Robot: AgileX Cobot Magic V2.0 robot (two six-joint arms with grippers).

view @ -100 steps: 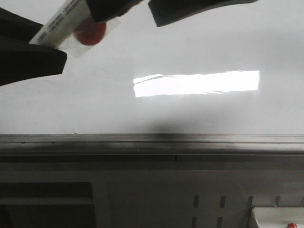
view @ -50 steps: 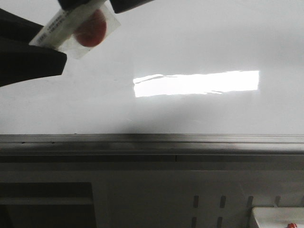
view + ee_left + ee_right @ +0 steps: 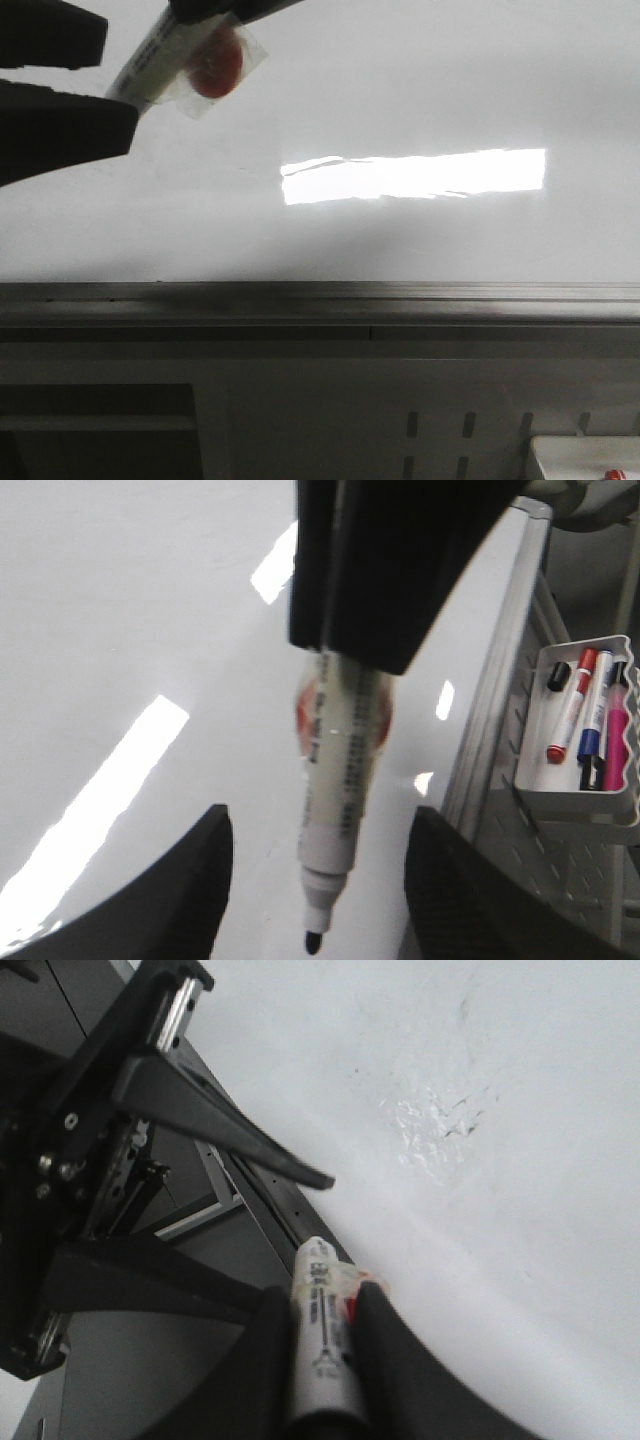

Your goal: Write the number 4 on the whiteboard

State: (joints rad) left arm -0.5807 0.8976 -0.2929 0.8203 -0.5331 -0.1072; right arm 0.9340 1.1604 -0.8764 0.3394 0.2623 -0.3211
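The whiteboard (image 3: 400,90) is glossy white with a bright reflection (image 3: 415,175) and a grey bottom rail (image 3: 320,300). No black number 4 shows on it. My right gripper (image 3: 325,1300) is shut on a white marker (image 3: 322,1325) with a red-taped spot. In the front view the marker (image 3: 160,62) hangs slanted at the top left, under the right gripper (image 3: 215,10). My left gripper (image 3: 318,820) is open, its fingers apart on either side of the marker's (image 3: 340,780) uncapped black tip, not touching it. The tip is off the board.
Faint grey smudges (image 3: 440,1120) mark the board (image 3: 520,1210). A white tray (image 3: 570,805) holding several markers hangs below the board's bottom rail, at the lower right; its corner shows in the front view (image 3: 585,455). A grey perforated panel (image 3: 450,420) lies below the rail.
The marker and my right gripper have moved right and slightly up. My left gripper's upper finger now shows apart from the lower one at the top left.
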